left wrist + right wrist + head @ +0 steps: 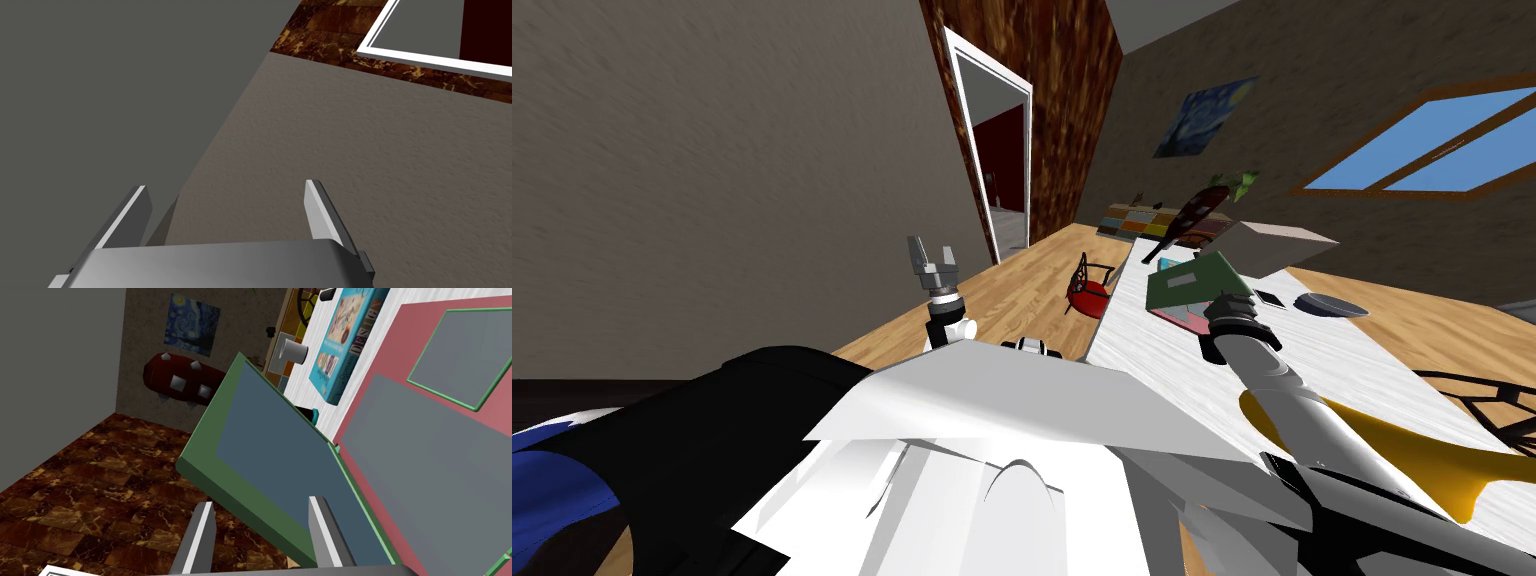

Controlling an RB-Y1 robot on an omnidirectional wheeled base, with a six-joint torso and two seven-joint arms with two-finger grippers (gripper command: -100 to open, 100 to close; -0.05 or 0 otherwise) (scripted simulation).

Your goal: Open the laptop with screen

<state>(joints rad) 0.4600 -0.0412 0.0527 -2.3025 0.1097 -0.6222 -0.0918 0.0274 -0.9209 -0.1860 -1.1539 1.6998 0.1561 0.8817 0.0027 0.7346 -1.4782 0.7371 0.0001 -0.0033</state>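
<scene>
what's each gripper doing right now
left gripper: open, holding nothing.
right gripper: at the edge of the green laptop lid; whether it grips cannot be told.

laptop (280, 458) on the white table (1152, 360) — green lid half open, grey-blue screen, pink base

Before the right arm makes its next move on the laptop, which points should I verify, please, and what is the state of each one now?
1. Laptop lid fully open: not ok, it stands only partly raised from the pink base.
2. Right gripper at the lid's free edge, fingers open astride it: ok.
3. Firm contact with the lid: cannot tell.
4. Room behind the lid, near the teal game box: cannot tell.
5. Left gripper open, away from the table: ok.
</scene>
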